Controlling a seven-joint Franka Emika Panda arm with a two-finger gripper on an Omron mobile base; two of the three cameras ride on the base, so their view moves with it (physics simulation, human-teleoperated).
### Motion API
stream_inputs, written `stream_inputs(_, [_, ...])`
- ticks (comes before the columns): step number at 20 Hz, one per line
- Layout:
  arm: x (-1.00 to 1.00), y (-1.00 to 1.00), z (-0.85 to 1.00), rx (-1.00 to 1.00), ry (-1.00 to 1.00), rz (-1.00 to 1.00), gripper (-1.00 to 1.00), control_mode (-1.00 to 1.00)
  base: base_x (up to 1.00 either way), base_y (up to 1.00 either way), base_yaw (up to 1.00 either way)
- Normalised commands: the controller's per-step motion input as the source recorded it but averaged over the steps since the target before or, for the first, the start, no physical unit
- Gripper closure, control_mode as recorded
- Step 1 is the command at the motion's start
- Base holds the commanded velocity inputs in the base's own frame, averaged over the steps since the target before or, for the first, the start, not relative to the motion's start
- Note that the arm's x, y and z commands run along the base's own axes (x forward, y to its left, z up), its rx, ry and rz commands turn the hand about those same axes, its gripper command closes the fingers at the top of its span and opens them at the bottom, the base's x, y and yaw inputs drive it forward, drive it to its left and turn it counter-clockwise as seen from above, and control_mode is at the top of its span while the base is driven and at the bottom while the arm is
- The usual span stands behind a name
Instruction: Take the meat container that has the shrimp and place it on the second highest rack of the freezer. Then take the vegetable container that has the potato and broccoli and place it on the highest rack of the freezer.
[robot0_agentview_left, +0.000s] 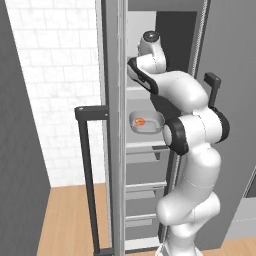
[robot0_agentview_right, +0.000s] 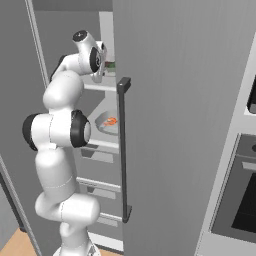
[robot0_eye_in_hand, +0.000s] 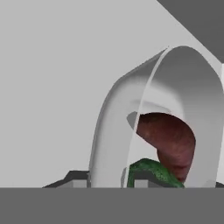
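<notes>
the freezer (robot0_agentview_right: 175, 100) is standing open, and the white arm (robot0_agentview_left: 192, 130) is reaching up high into it. the freezer is the biggest thing here, a tall grey cabinet with a long dark bar handle (robot0_agentview_right: 123, 150) on its door.

inside, the second highest rack (robot0_agentview_left: 145, 144) is already holding the meat container (robot0_agentview_left: 146, 122). the little orange shrimp (robot0_agentview_left: 139, 121) is sitting in that tray. so the first half of the job is looking done.

the arm is now working at the highest rack (robot0_agentview_right: 100, 86). in the hand view the vegetable container (robot0_eye_in_hand: 131, 131) is sitting very close in front of the camera, with its pale rim curving up like an arch. the dark red-brown potato (robot0_eye_in_hand: 168, 142) is lying inside it, and the green broccoli (robot0_eye_in_hand: 151, 173) is peeking out right below the potato. from the right side, a bit of green and red is showing on the top shelf just past the hand, so the tray is looking like it is at the top rack.

the gripper (robot0_eye_in_hand: 109, 183) is at the rim of that tray. i cannot tell if its jaws are squeezing the rim or letting it go, because only the very tips are showing.

what is left, i am guessing, is letting go of the tray and pulling the arm back out.
</notes>
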Motion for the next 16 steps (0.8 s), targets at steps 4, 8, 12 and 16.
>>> stream_inputs(4, [0.0,0.0,0.0,0.0,0.0,0.0,-1.0,-1.0,0.0,0.0,0.0])
stream_inputs(8, [-0.02,0.0,0.0,0.0,0.0,0.0,-1.0,-1.0,0.0,0.0,0.0])
stream_inputs(12, [-0.88,0.0,0.08,0.0,-0.23,-0.01,-1.0,-1.0,0.0,0.0,0.0])
stream_inputs(16, [-0.83,0.03,0.35,0.0,-0.37,-0.01,-1.0,-1.0,0.0,0.0,0.0])
